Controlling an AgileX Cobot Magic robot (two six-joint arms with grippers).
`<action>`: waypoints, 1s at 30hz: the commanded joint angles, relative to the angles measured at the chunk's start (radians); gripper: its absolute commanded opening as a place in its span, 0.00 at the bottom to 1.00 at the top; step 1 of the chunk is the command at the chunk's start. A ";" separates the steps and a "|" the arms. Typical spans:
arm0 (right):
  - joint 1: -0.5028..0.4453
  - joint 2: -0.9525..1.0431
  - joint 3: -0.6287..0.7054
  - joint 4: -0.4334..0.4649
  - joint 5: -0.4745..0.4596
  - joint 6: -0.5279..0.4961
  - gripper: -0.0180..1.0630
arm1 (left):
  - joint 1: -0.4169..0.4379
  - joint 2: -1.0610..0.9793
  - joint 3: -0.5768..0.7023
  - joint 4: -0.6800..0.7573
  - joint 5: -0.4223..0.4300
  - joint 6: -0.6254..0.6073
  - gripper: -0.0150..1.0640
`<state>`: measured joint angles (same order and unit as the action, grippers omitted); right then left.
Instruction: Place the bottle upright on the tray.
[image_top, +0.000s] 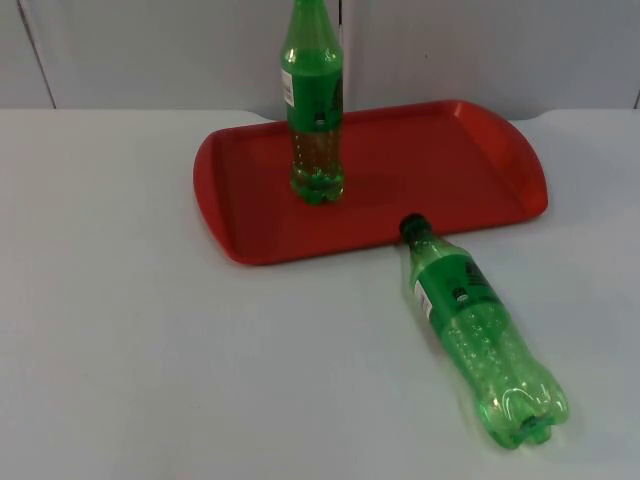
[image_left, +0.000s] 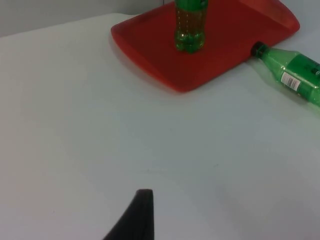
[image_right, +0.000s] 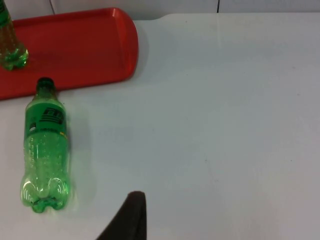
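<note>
Two green bottles are before us on the white counter (image_top: 120, 330). Nearest, in the top view, the lying bottle (image_top: 482, 331) rests on its side at about four o'clock from the middle of the counter; its lobed base points toward five o'clock and its dark cap toward eleven o'clock. The cap sits just at the near rim of the red tray (image_top: 450, 170), and we cannot tell whether it touches the rim or merely stands beside it. Its label faces up, close to the neck.

Farther back, the tray lies toward twelve o'clock, long side across the counter, its far edge near the grey partition wall (image_top: 480, 50). On the tray's left part the upright bottle (image_top: 316, 110) stands on its base, neck up, well apart from the lying one.

From the left wrist camera we see the tray (image_left: 150, 40), the upright bottle (image_left: 189, 30) on it and the lying bottle (image_left: 295, 75) beside the tray; one black fingertip of the left end effector (image_left: 137, 217) hangs over bare counter, well apart from all of them. From the right wrist camera the lying bottle (image_right: 45, 150) is near the right end effector (image_right: 127, 217), with the tray (image_right: 90, 45) beyond. We cannot tell whether either end effector is spread or pressed together.
</note>
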<state>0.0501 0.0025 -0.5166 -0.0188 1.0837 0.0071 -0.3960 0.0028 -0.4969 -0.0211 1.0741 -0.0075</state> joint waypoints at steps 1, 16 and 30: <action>-0.007 -0.003 0.000 0.004 -0.008 0.001 0.98 | 0.002 -0.003 0.003 0.004 0.001 -0.006 0.99; -0.007 -0.003 0.000 0.004 -0.006 0.010 0.98 | 0.002 -0.003 0.003 0.004 0.001 -0.006 0.99; -0.007 -0.003 -0.001 0.056 -0.011 0.008 0.98 | 0.002 -0.003 0.003 0.004 0.001 -0.006 0.99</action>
<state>0.0501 0.0025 -0.5166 0.0067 1.0837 0.0167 -0.3960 0.0028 -0.4969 -0.0192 1.0741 -0.0092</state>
